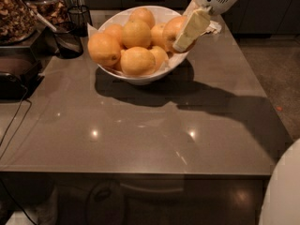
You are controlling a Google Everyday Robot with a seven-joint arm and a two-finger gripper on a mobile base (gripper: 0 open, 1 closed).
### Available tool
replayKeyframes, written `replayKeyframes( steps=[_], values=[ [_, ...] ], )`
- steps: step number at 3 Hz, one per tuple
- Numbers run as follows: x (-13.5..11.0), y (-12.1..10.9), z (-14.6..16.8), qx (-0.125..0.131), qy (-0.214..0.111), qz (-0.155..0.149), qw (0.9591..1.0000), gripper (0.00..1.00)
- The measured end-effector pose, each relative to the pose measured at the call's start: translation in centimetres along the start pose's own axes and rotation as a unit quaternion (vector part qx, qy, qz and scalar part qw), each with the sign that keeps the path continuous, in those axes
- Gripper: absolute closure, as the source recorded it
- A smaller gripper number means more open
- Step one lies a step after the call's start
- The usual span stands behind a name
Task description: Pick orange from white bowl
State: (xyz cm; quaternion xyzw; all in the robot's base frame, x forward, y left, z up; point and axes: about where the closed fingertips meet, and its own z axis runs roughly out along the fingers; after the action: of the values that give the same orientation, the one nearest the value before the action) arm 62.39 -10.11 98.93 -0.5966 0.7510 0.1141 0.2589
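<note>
One rounded piece of the robot's white body fills the nearest corner at lower right. Ahead of it the glossy grey-brown counter stretches away, showing light reflections and a long arm shadow across its middle. Further on stands the large glossy white bowl with flaring sides, heaped with round fruit. The paler yellow-orange fruits crowd the front and left, while the deeper reddish-orange round orange sits high by the bowl's right rim. The cream-and-white gripper reaches down from the upper right and lies against that orange's right side, covering part of it. Whether it is open around the fruit or clamped on it cannot be told, since its far side is hidden. The step in hand looks to be the grasp or the very start of the lift: the gripper is at the fruit. What is called for is a firm hold on the orange alone and a straight rise clear of the rim, gentle enough that the neighbouring fruits do not roll out. Beyond the bowl, small dark glass cups and jars of brown dried goods stand at the counter's far left.
</note>
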Motion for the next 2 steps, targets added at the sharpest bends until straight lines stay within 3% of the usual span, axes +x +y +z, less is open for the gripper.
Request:
replayKeyframes(
  steps=[2],
  values=[
    [-0.2, 4.6, -3.4, 0.003, -0.027, 0.029, 0.9992, 1.00]
  ],
)
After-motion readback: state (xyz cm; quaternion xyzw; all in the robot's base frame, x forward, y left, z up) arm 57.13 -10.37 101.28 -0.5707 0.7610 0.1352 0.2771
